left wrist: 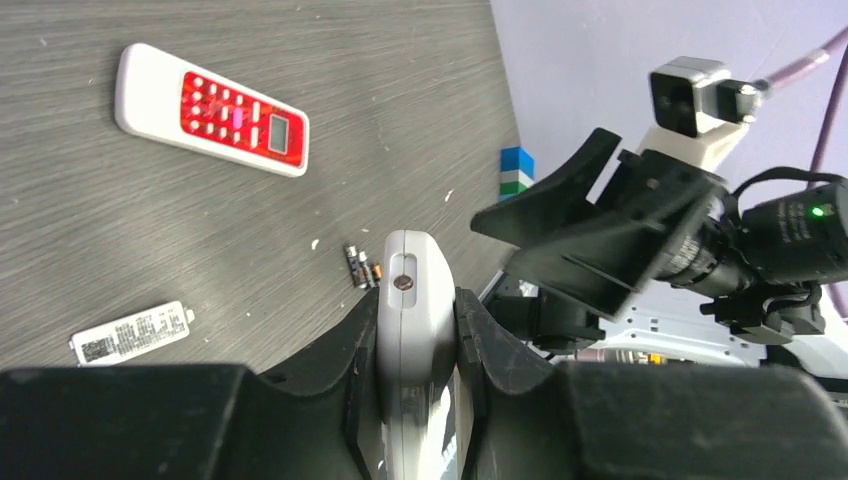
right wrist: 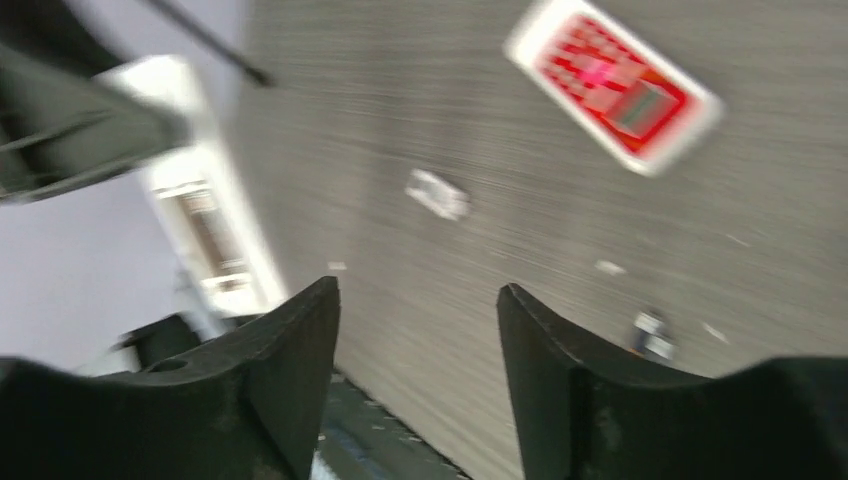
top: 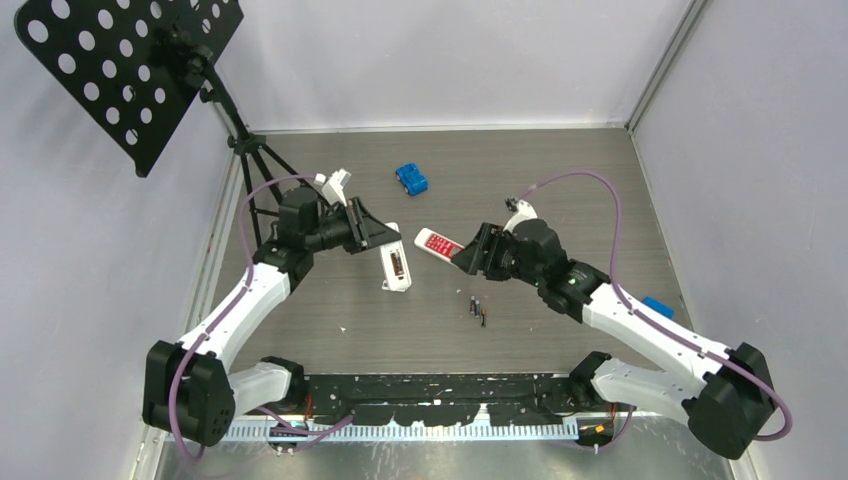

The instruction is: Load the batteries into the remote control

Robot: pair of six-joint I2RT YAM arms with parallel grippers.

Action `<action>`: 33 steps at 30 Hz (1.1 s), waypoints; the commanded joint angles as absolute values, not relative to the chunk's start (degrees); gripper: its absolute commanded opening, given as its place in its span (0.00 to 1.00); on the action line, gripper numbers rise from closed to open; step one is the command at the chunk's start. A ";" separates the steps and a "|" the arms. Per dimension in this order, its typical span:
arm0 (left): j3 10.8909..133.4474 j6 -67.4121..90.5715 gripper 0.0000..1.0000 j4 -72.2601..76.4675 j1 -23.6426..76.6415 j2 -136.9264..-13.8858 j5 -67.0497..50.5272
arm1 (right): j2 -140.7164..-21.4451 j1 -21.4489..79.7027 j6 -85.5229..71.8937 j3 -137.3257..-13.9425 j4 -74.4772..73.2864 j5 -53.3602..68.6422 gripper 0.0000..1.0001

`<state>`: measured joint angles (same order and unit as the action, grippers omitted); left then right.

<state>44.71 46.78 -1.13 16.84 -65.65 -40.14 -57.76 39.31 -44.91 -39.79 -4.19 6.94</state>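
My left gripper (top: 372, 236) is shut on a white remote (top: 396, 268) and holds it off the table; in the left wrist view the remote's end (left wrist: 410, 285) sticks out between the closed fingers. A second white remote with a red face (top: 438, 243) lies flat on the table, also in the left wrist view (left wrist: 212, 110) and the right wrist view (right wrist: 615, 85). My right gripper (top: 468, 256) is open and empty beside the red remote's right end; the right wrist view (right wrist: 415, 290) is blurred. Several small dark batteries (top: 477, 308) lie together on the table (left wrist: 360, 268), (right wrist: 650, 335).
A small white labelled piece (left wrist: 130, 332) lies on the table, also in the right wrist view (right wrist: 438, 194). A blue toy (top: 411, 179) sits at the back. A blue block (top: 657, 305) lies by the right arm. A black music stand (top: 135, 70) stands at the back left.
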 commanded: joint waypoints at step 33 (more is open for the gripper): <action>40.37 45.26 0.00 5.05 16.79 -64.71 -40.65 | -83.13 45.79 -45.34 -45.46 -29.76 -10.84 0.29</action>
